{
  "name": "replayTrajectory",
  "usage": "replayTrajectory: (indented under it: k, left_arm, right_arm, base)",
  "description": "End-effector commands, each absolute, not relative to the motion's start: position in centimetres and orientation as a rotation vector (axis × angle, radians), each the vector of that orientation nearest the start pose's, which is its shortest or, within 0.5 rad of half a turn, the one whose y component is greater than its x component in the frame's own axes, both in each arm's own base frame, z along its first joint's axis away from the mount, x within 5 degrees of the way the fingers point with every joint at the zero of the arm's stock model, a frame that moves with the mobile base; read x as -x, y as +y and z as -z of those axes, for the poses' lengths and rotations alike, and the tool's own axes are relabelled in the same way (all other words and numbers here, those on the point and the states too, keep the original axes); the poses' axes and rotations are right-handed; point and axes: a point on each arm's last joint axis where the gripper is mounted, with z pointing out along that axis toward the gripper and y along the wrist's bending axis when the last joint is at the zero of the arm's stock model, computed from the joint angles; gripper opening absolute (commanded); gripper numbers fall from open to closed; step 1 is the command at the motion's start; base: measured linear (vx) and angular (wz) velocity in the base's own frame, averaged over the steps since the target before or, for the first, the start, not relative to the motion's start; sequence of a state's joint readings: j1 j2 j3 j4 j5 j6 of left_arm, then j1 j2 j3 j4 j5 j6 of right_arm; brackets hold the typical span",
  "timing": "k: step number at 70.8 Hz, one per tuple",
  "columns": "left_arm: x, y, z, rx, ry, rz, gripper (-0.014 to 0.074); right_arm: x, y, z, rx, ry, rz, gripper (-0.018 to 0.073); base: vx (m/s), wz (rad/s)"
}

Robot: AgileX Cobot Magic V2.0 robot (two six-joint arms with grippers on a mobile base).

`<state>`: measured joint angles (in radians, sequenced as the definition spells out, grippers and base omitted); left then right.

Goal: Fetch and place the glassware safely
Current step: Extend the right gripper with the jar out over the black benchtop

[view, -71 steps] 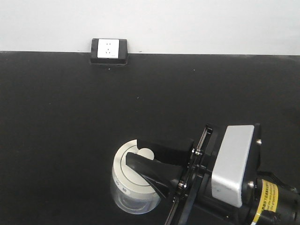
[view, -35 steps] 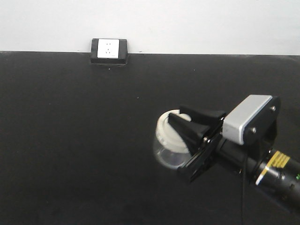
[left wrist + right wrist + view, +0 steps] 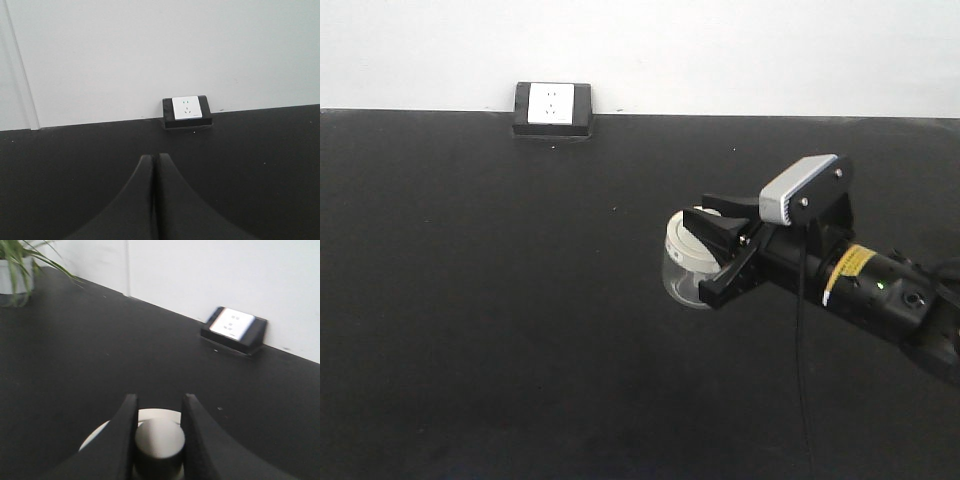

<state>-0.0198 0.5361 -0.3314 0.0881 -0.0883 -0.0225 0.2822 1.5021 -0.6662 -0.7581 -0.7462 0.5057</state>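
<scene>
Right wrist-mounted view looks down the right gripper (image 3: 159, 440), whose two black fingers (image 3: 123, 430) stand on either side of the round knob (image 3: 159, 439) atop the cream-white lid (image 3: 150, 416), pressing against it from both sides. Seen from the exterior front-facing view, the same gripper (image 3: 720, 250) holds the glass jar (image 3: 687, 262) by that knob, out at the end of the right arm (image 3: 860, 285), which reaches in from the lower right with a grey camera housing (image 3: 802, 188) riding on top of it. The jar sits near the middle of the black table (image 3: 470, 320), somewhat right of centre; whether its base touches the surface or hangs just above it cannot be told. It is tilted, the lid facing up and toward the right, the clear body below and away from the gripper, so its short axis leans off vertical.

Nothing lies close around the jar. Well behind it, at the far edge of the table against the white wall (image 3: 720, 50), stands a black box with a white socket plate (image 3: 553, 108). The right wrist view also shows a potted plant (image 3: 17, 265) at the far left corner.

Left wrist-mounted view shows the left gripper (image 3: 155, 200) with its two black fingers pressed together, nothing between them, pointing toward the socket box.
</scene>
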Motion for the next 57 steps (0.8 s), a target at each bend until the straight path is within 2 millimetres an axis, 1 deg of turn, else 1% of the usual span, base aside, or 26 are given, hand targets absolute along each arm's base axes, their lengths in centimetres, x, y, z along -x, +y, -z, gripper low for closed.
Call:
replayTrajectory:
  k: [1,16,26,34,44,57]
  left_arm:
    - [-12.1,-0.4,-30.5,-0.071,1.507,-0.012,-0.0007]
    - [-12.1,-0.4,-30.5,-0.071,1.507,-0.012,-0.0007]
    - [-12.1,-0.4,-30.5,-0.071,1.507,-0.012,-0.0007]
    - [-12.1,-0.4,-30.5,-0.071,1.507,-0.012,-0.0007]
    - [-12.1,-0.4,-30.5,-0.071,1.507,-0.012,-0.0007]
    - [-12.1,-0.4,-30.5,-0.071,1.507,-0.012,-0.0007]
  right_arm:
    - [-29.1,12.3,-26.5,0.690,1.400,-0.680,-0.0001]
    - [-33.0,11.5,-24.9,0.720,1.364,-0.682,-0.0001]
    - [-34.9,11.7,-23.4,0.770,1.352,-0.627,-0.0001]
    - [-35.7,11.9,-22.1,0.796,1.341,-0.616,-0.0001]
    - [-36.2,12.0,-20.3,0.804,1.334,-0.606,-0.0001]
    - [-36.6,12.1,-17.8,0.795,1.379,-0.632,-0.0001]
  base:
    - [0.00,0.00]
    - [0.00,0.00]
    - [0.00,0.00]
    - [0.00,0.00]
    - [0.00,0.00]
    - [0.00,0.00]
